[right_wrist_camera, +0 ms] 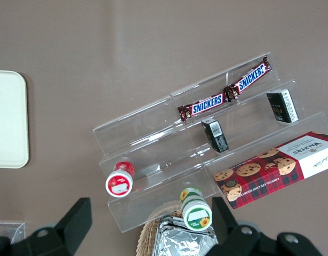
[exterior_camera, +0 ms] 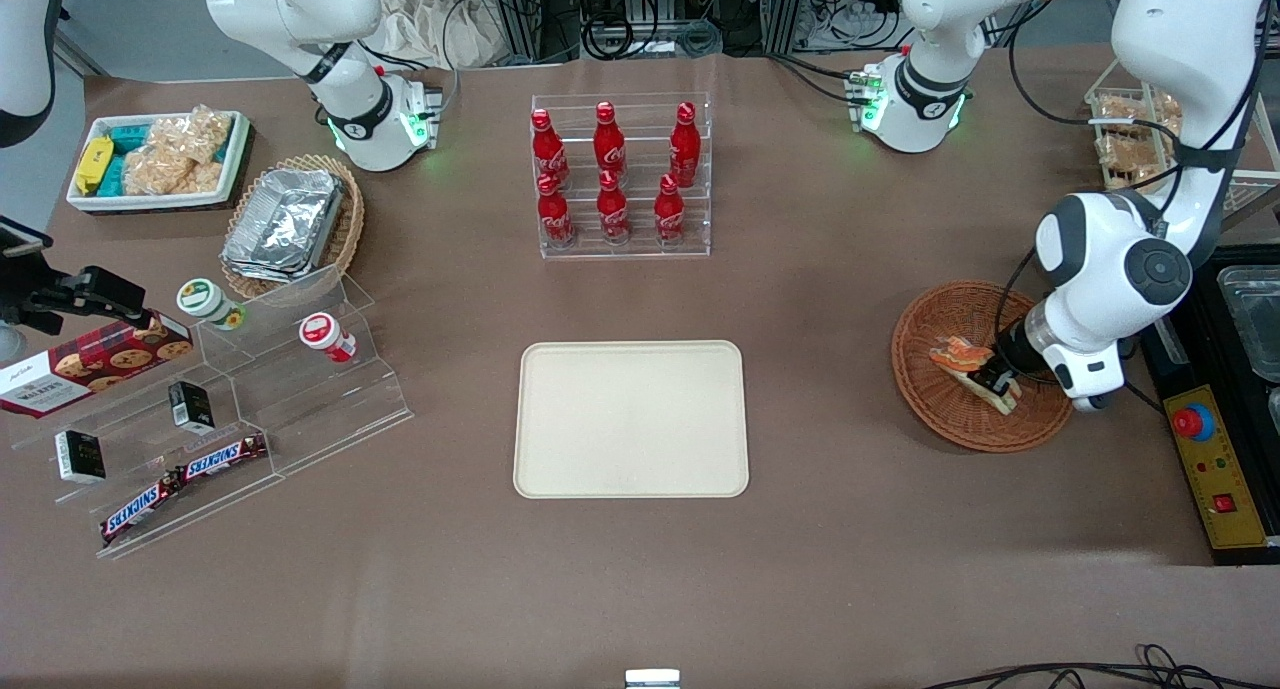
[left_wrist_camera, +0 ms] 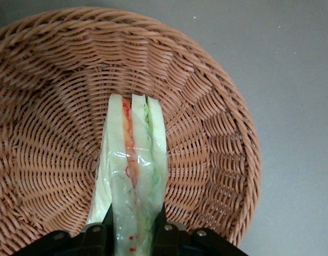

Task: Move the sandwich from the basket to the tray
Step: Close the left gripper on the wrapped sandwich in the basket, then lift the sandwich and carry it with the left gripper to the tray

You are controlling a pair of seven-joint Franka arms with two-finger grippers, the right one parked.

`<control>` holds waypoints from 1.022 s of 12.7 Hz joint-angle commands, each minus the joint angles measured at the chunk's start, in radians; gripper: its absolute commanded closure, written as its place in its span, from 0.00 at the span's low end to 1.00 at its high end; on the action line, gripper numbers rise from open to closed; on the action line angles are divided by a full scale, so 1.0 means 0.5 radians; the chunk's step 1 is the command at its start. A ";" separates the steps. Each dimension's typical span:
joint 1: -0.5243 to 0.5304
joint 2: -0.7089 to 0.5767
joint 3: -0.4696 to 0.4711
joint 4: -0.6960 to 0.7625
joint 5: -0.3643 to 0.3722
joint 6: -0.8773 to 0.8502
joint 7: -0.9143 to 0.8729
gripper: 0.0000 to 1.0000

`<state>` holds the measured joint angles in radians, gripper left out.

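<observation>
The clear-wrapped sandwich [left_wrist_camera: 133, 160], pale bread with orange, red and green filling, stands on edge in the reddish-brown wicker basket [left_wrist_camera: 46, 106]. My gripper [left_wrist_camera: 134, 226] is closing on the sandwich's wide end, one black finger at each bread face. In the front view the gripper [exterior_camera: 992, 379] is down inside the basket [exterior_camera: 925, 394], toward the working arm's end of the table, with the sandwich [exterior_camera: 962, 355] showing beside it. The cream-beige tray [exterior_camera: 630, 419] lies flat at the table's middle with nothing on it.
A clear rack of red cola bottles [exterior_camera: 618, 174] stands farther from the front camera than the tray. Toward the parked arm's end are an acrylic step shelf [exterior_camera: 230, 409] with snacks, a pale wicker basket of foil trays [exterior_camera: 290, 224] and a white tub [exterior_camera: 155, 159]. A control box [exterior_camera: 1215, 469] lies beside the basket.
</observation>
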<state>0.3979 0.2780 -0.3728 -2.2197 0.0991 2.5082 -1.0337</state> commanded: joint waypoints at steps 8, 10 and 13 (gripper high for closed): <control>-0.044 -0.038 -0.324 0.929 0.029 -1.040 0.018 1.00; -0.139 -0.007 -0.457 0.988 0.032 -1.037 0.073 1.00; -0.549 0.201 -0.460 1.190 0.148 -1.022 0.076 1.00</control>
<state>0.2387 0.2729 -0.6066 -1.7296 0.1115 2.0139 -1.0046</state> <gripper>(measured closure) 0.846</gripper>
